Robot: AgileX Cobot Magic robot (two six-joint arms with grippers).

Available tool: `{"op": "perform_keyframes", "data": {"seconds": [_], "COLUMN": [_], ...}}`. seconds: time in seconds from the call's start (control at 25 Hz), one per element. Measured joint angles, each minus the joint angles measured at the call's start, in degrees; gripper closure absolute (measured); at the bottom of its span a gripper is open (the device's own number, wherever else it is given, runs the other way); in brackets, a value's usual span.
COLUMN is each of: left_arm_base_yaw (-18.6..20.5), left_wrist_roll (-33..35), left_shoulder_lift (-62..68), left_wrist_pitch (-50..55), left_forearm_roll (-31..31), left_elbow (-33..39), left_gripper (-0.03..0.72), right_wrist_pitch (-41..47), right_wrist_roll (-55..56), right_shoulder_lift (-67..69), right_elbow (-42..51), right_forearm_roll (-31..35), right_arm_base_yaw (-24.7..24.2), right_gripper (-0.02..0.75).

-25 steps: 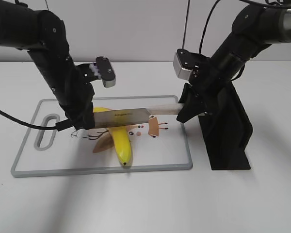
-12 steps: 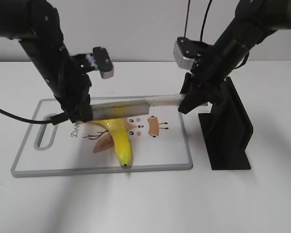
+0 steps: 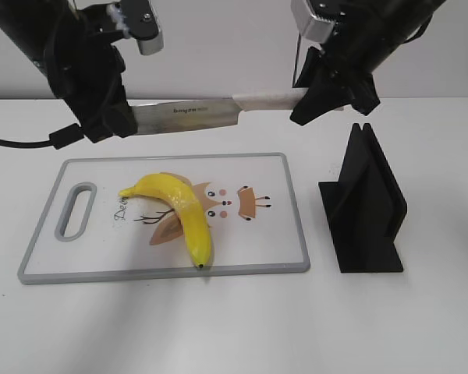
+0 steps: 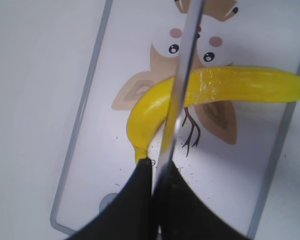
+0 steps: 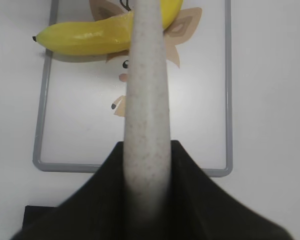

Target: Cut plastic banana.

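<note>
The plastic banana (image 3: 179, 214) lies whole on the cutting board (image 3: 281, 257) over its deer print. The knife (image 3: 189, 115) hangs level above it, the right pincer (image 3: 300, 100) clenched on the pale handle, the left pincer (image 3: 121, 123) clenched on the blade's far end, well clear of the tabletop (image 3: 234, 327)

The knife (image 3: 189, 115) rose from just above the plastic banana (image 3: 179, 210) to well above it, carried level by both claws, left claw (image 3: 109, 125) on the blade and right claw (image 3: 308, 97) on the handle.
</note>
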Motion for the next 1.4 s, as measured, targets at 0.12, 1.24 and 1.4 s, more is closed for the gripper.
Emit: {"op": "perform_keyframes", "data": {"seconds": [0.12,1.24,1.4], "left_arm_base_yaw": [0.0,11.4,14.8], "left_wrist_roll": [0.0,-56.7,-56.8], "left_shoulder_lift": [0.0,-11.0,-15.4], "left_wrist_pitch": [0.1,15.6,15.7], "left_forearm_roll": [-0.4,20.0,12.2], "left_elbow": [0.0,-0.6,0.8], "left_gripper": [0.650,0.108,0.119], "right_wrist_pitch": [0.5,3.4,3.4], "right_wrist_roll": [0.3,48.2,55.2], "right_shoulder_lift": [-0.1,-7.7,-10.8], "right_elbow": [0.0,-1.2,-0.7], "right_forearm_roll": [0.0,-3.9,-4.3], "right_arm_base_yaw": [0.0,0.1,0.1], "right_gripper": [0.561,0.565,0.565]}}
